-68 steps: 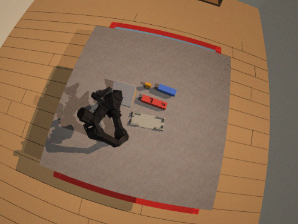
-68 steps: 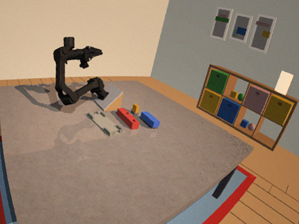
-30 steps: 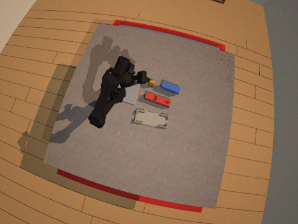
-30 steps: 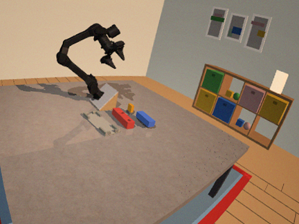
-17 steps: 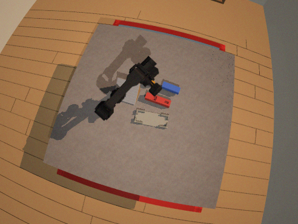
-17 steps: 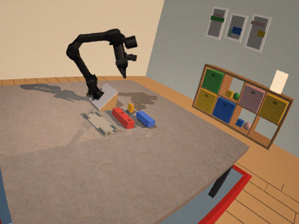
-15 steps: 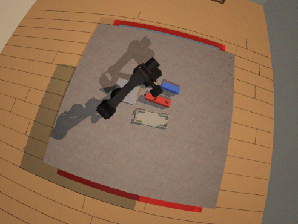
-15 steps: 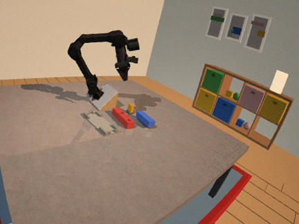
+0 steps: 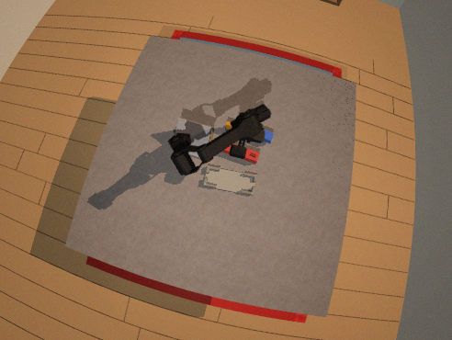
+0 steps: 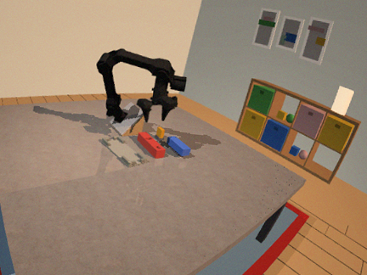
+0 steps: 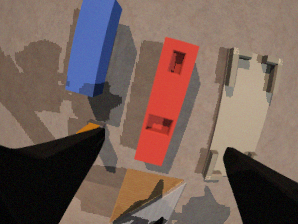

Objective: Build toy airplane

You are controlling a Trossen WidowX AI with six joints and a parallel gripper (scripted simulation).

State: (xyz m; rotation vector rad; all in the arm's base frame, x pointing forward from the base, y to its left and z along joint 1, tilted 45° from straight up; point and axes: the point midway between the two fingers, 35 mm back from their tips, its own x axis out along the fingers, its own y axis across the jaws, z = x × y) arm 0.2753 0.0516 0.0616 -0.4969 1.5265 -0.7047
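The red fuselage lies on the table with its two sockets facing up, beside the cradle. The beige cradle is empty. The blue wing lies on the fuselage's other side. The small orange tail fin stands near the wing's end, partly hidden by a finger in the wrist view. My gripper is open and empty, pointing down above the parts, its fingertips on either side of the fuselage in the wrist view.
A wedge-shaped block with a grey sloping face and wooden side stands close to the fuselage's end, near the arm's base. The arm reaches over it. A shelf with coloured boxes stands by the wall, away from the table.
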